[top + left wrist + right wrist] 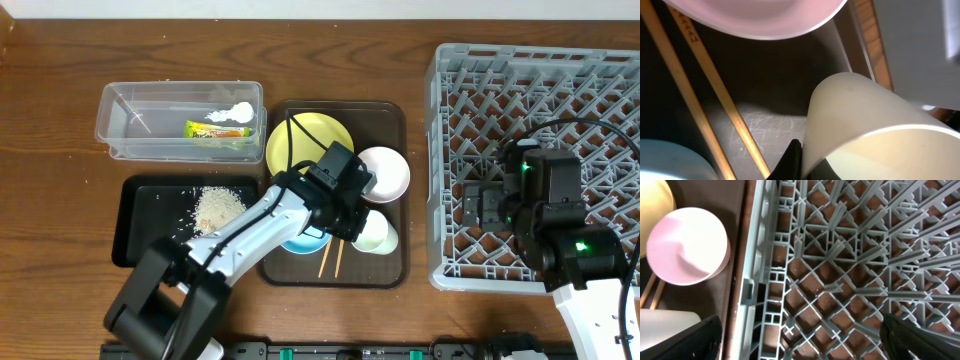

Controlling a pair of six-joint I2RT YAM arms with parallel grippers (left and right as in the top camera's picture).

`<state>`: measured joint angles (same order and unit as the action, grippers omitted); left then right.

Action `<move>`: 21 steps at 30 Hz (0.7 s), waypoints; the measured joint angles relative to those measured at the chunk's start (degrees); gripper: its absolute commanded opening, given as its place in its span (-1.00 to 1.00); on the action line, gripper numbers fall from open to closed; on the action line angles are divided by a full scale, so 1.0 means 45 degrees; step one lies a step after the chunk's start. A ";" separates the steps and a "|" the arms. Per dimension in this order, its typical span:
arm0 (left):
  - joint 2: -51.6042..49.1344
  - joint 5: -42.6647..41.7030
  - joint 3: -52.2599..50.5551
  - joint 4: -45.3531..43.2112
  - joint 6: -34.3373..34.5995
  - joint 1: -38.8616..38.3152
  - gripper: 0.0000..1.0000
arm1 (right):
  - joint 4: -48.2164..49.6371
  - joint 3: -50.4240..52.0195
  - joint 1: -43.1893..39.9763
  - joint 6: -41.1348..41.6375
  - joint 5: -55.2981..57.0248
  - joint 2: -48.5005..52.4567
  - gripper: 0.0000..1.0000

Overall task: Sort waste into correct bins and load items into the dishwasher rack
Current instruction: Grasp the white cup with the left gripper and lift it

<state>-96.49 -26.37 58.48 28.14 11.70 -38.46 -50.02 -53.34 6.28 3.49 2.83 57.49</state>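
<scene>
Waste looks sorted. The green-and-orange wrapper [215,129] and white scrap [233,112] sit in the clear tub [140,115], and the rice grains [218,207] lie in the black tray [140,240].

The rack [437,150] shows nothing loaded, so we count 0 of 5 items done. The yellow plate [300,135], pinkish-white bowl [388,172], light blue bowl [300,243], pale green cup [377,233] and chopsticks [330,262] are all on the brown serving tray [385,272]. We judge the cup is the step in hand.

The left arm [250,225] reaches from the bench [60,60] near edge across the serving tray, wrist tipped down onto the cup, partly covering the blue bowl. The left jaws are closed, apparently pinching the cup wall. 1 dark fingertip [792,157] sits against the rim's outside; the other is hidden.

The right arm [560,215] hovers over the rack's left part, jaws spread wide, holding nothing.
</scene>
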 measured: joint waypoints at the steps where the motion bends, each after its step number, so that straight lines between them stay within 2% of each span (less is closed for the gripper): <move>1: 0.0194 0.0000 -0.0005 0.0073 0.0078 0.0024 -0.88 | 0.0112 0.0000 0.0000 0.0005 0.0097 0.0000 0.98; 7: 0.2385 0.0126 0.0243 0.0238 0.0554 0.0831 -0.88 | 0.1511 -0.0005 0.0000 0.0865 0.1083 0.0000 0.99; 11: 0.3895 0.0656 0.0588 -0.0185 0.2336 0.2735 -0.88 | 0.2356 -0.0015 0.0000 0.1200 0.0593 0.0053 0.98; 14: 0.4070 0.0228 0.0709 -0.0665 0.3798 0.4459 -0.88 | 0.2322 -0.0019 0.0000 0.0957 -0.1229 0.0257 0.99; 16: 0.3745 -0.0821 0.0709 -0.1316 0.4566 0.5532 -0.88 | 0.2200 -0.0019 0.0000 0.0476 -0.2875 0.0510 0.99; 21: 0.1870 -0.6047 0.0709 -0.4595 0.5838 0.6747 -0.88 | 0.1763 -0.0029 0.0000 -0.1404 -0.7417 0.1501 0.98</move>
<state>-88.07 -53.58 61.67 7.46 37.98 -8.10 -42.09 -53.47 6.28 -2.83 -30.55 64.25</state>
